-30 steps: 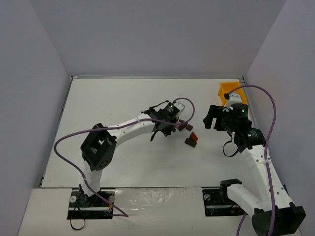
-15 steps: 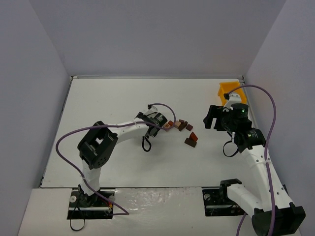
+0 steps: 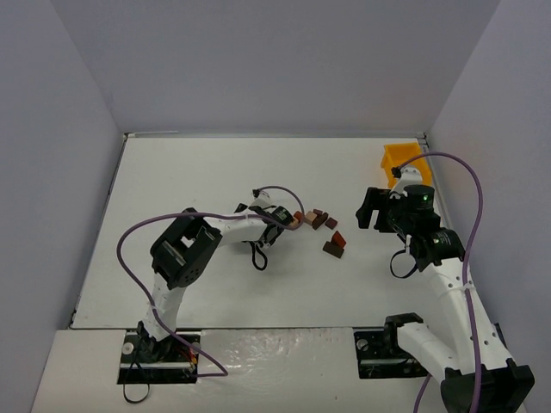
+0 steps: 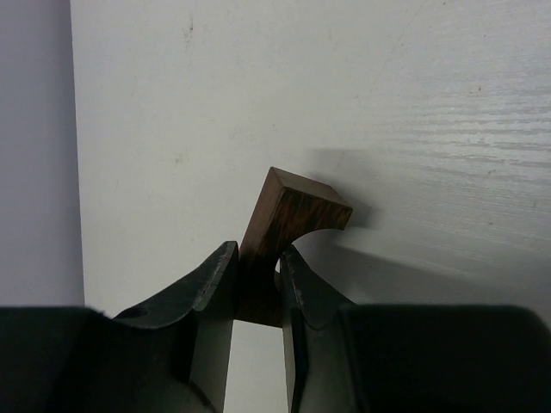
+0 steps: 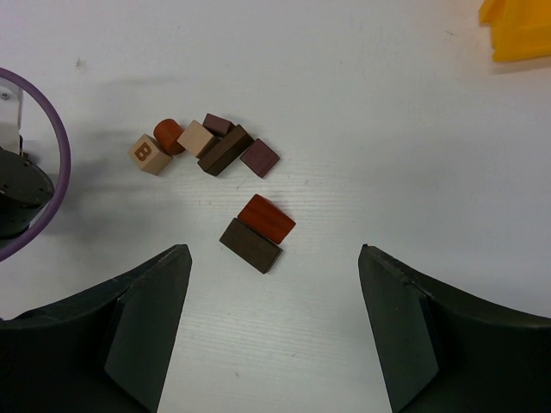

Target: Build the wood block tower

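My left gripper (image 3: 281, 219) is shut on a reddish-brown arched wood block (image 4: 288, 225) and holds it just over the table, left of the loose blocks. The loose wood blocks (image 5: 211, 144) lie in a small cluster: a tan cube marked B (image 5: 151, 154), a reddish round piece (image 5: 169, 134), a tan cube, and dark brown pieces. A red block (image 5: 267, 218) rests against a dark brown block (image 5: 250, 245); this pair (image 3: 334, 245) lies between the arms. My right gripper (image 5: 274, 251) is open and empty, hovering to the right of that pair.
The yellow bin (image 3: 400, 157) stands at the far right of the table and shows at the right wrist view's top right corner (image 5: 521, 30). The left arm's purple cable (image 5: 34, 163) loops near the cluster. White walls enclose the table.
My left gripper has drawn back to the left, away from the block cluster, and its wrist has turned. The right arm has barely moved.
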Tool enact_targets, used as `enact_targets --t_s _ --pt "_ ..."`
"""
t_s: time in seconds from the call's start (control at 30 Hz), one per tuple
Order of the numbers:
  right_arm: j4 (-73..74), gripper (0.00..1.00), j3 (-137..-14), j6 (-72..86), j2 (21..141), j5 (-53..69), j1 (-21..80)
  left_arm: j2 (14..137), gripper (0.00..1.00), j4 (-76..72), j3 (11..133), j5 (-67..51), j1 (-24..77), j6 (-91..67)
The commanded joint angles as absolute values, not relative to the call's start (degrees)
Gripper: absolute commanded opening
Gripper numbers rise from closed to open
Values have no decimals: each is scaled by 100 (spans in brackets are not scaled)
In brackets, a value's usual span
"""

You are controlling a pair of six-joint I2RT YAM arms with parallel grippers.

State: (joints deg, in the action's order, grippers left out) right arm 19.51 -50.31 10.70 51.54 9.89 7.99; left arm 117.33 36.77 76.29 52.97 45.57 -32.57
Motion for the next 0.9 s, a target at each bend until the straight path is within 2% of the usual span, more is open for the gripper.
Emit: enact_targets --t_s 0.0,0.2,0.47,0.57,0.87 --pt "1635 76 -5037 1115 5089 1037 844 11645 7 3853 7832 5435 4680 -3891" --pt "1637 76 -5020 1107 5099 1039 837 11766 20 3960 7831 5217 4767 -4217" --pt "1626 76 -5010 1099 5145 1067 840 11704 30 4024 7835 4959 4837 -4445" --pt "1626 76 -5010 1099 5150 1081 838 11663 41 4058 7875 4907 4875 -4479" --pt "1626 76 -4971 1102 5155 1085 840 11623 44 4121 8001 4918 4996 -4509"
